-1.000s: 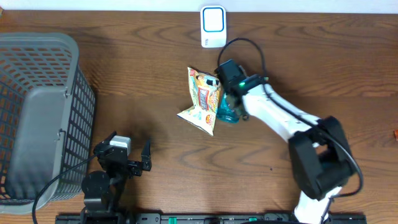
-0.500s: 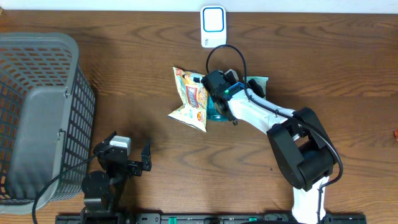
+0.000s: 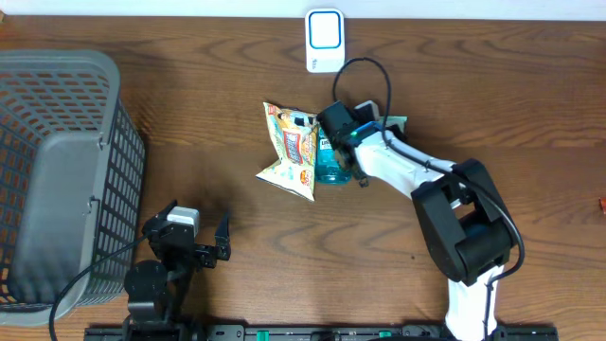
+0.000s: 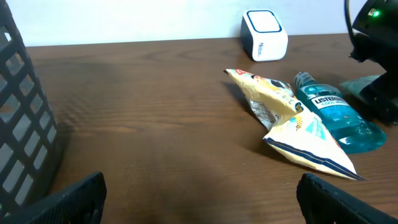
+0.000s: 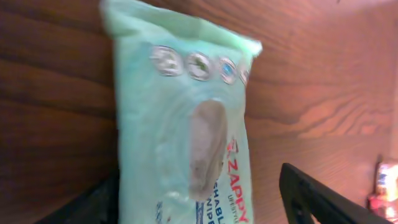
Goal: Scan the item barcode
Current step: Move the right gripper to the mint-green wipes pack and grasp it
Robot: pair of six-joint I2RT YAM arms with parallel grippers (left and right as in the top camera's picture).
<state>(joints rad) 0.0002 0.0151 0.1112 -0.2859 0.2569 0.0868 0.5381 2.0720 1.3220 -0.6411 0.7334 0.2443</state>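
Snack bag (image 3: 292, 152) and mouthwash bottle (image 3: 329, 163) crowd the right tool (image 5: 205, 196). Wipes pack (image 5: 180, 112) lies between its spread fingers (image 5: 317, 196). Left tool (image 4: 202, 190) gapes empty.

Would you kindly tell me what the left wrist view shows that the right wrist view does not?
Only the left wrist view: the scanner at the back, the chip bag beside the mouthwash bottle, and the basket at the left edge.
Only the right wrist view: the top face of the wipes pack, with its flap and lettering, between the fingers of the open right claw.
Both: the wooden table. A green corner past the bottle in the left wrist view is probably the same pack.
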